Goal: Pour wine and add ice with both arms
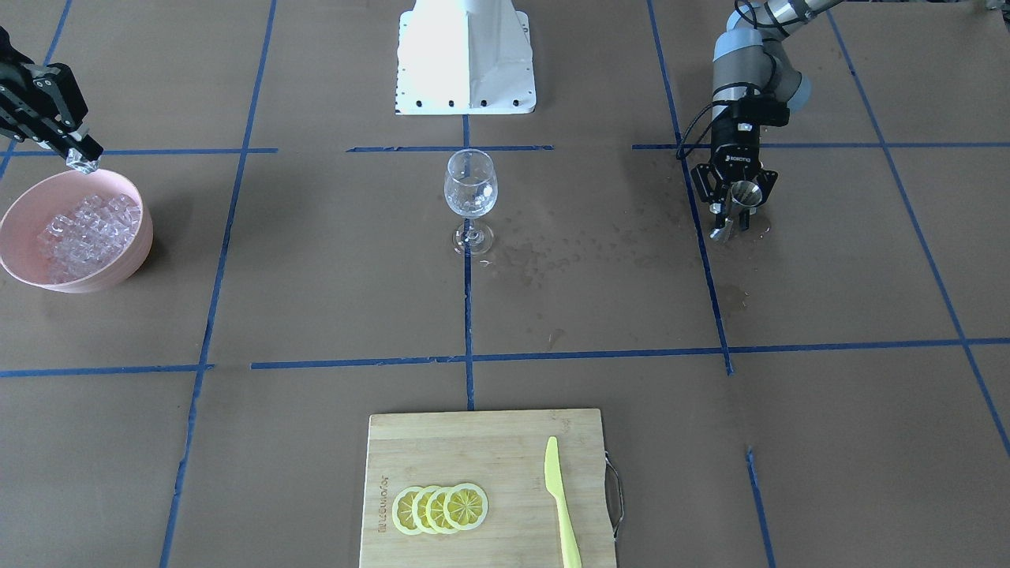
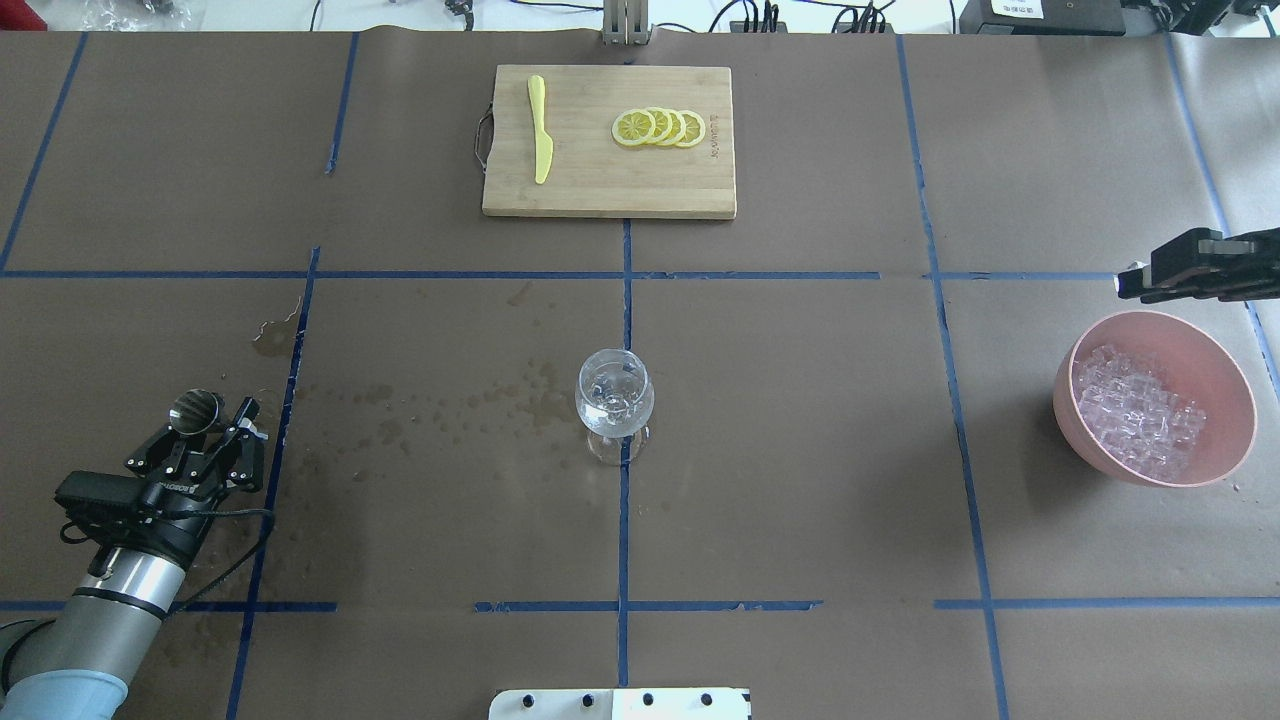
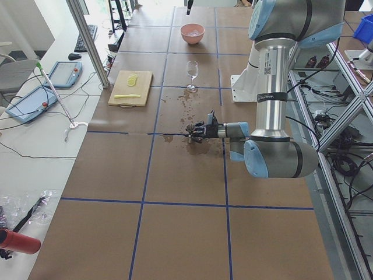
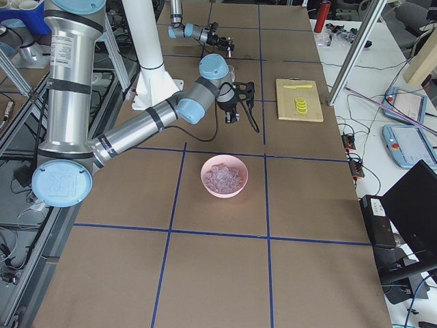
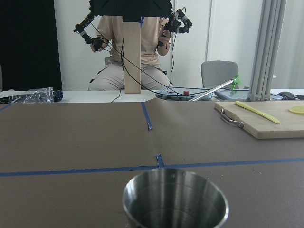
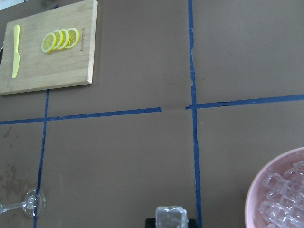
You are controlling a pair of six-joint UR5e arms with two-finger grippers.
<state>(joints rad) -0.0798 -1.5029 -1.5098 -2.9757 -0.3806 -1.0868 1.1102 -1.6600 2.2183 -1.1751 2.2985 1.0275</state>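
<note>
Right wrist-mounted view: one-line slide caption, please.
Right gripper holds one clear glassy ice cube near the round pink ice bowl, with the rectangular wooden cutting board across the table.

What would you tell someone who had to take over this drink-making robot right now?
Left gripper: opening around the steel jigger, mouth up, low over the wet-stained table top, well away from the wine glass.
Right gripper: shut on one ice cube, raised near the pink bowl that holds the ice heap.
Done: the pour seems finished; the glass appears to hold a little clear liquid, though that is hard to confirm.
Left: carry the cube to the glass, drop it in, and finish letting go of the jigger.
</note>
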